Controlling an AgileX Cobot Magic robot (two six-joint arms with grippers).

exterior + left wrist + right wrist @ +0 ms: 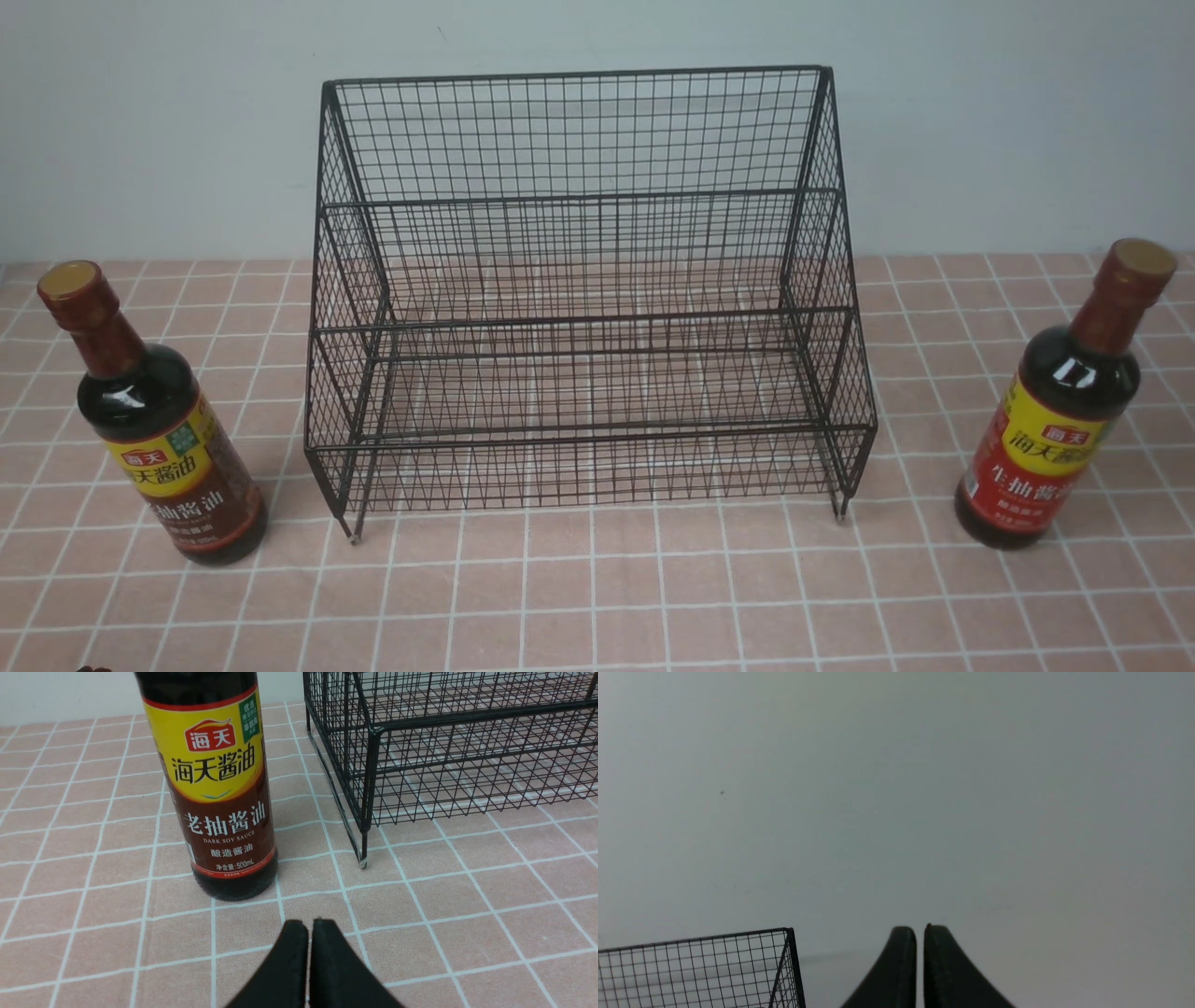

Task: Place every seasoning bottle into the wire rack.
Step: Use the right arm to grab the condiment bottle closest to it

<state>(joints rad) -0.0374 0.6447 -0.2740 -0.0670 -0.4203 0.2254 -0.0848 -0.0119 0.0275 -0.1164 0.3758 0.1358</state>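
The black wire rack (579, 308) stands empty at the middle back of the table. The brown-label soy-sauce bottle (154, 420) stands upright to its left. The red-label bottle (1060, 420) stands upright to its right. Neither gripper shows in the front view. In the left wrist view my left gripper (308, 924) is shut and empty, low over the cloth, just short of the brown-label bottle (219, 793), with the rack's corner (373, 765) beside it. In the right wrist view my right gripper (920, 929) is shut and empty, facing the wall; only the rack's top corner (738, 961) shows.
A pink tiled cloth (597, 597) covers the table. A pale wall (187, 140) rises right behind the rack. The rack stands on short legs (353, 532).
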